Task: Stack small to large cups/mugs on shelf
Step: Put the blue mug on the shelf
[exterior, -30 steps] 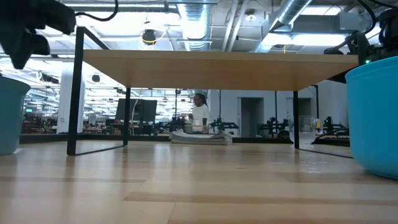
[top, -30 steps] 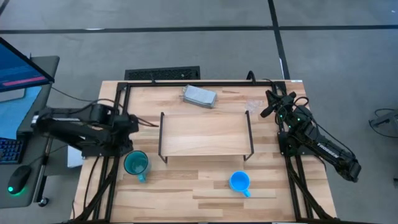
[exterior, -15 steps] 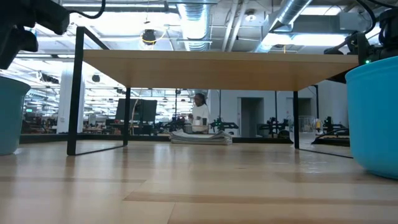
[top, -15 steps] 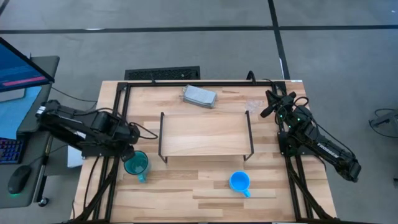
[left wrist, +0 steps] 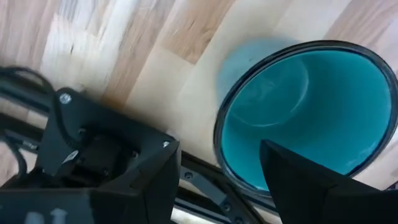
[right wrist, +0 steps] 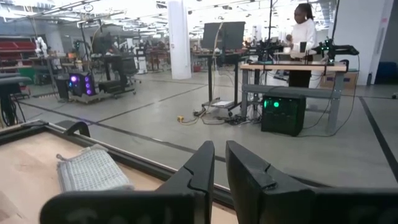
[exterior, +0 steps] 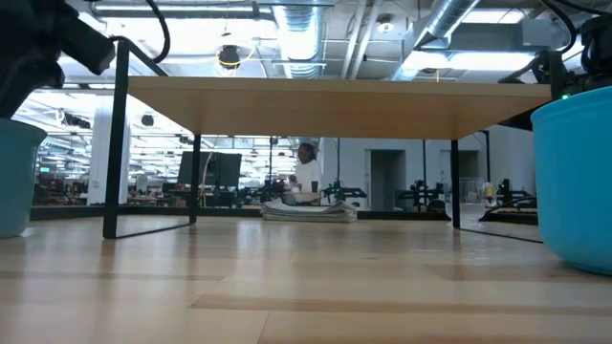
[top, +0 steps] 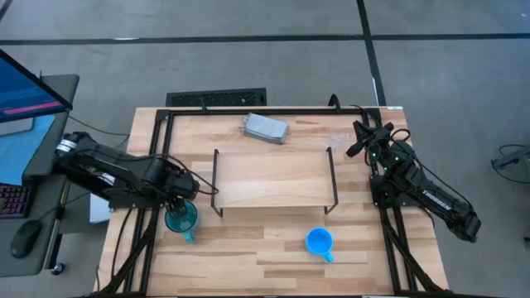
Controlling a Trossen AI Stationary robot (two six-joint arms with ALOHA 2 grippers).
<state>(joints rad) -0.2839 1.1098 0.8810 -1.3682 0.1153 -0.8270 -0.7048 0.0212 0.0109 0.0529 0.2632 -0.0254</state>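
The teal mug (top: 181, 219) stands upright on the table near the left front, left of the shelf (top: 273, 178); it also shows in the low view (exterior: 14, 177). My left gripper (top: 180, 197) is open just above it. In the left wrist view (left wrist: 217, 149) one finger is over the mug's hollow (left wrist: 311, 112) and the other outside its rim. The blue mug (top: 319, 242) stands in front of the shelf's right end. The clear cup (top: 338, 139) stands at the far right, beside my right gripper (top: 360, 136), which is slightly open and empty.
A grey folded block (top: 265, 127) lies behind the shelf near the table's far edge. The shelf's thin dark legs (exterior: 115, 143) stand close to the right of the teal mug. Bare tabletop (top: 248, 244) lies between the two mugs at the front.
My left gripper has moved toward the table's near edge, from beside the shelf's left end to just over the teal mug. The mugs and my right arm have kept still.
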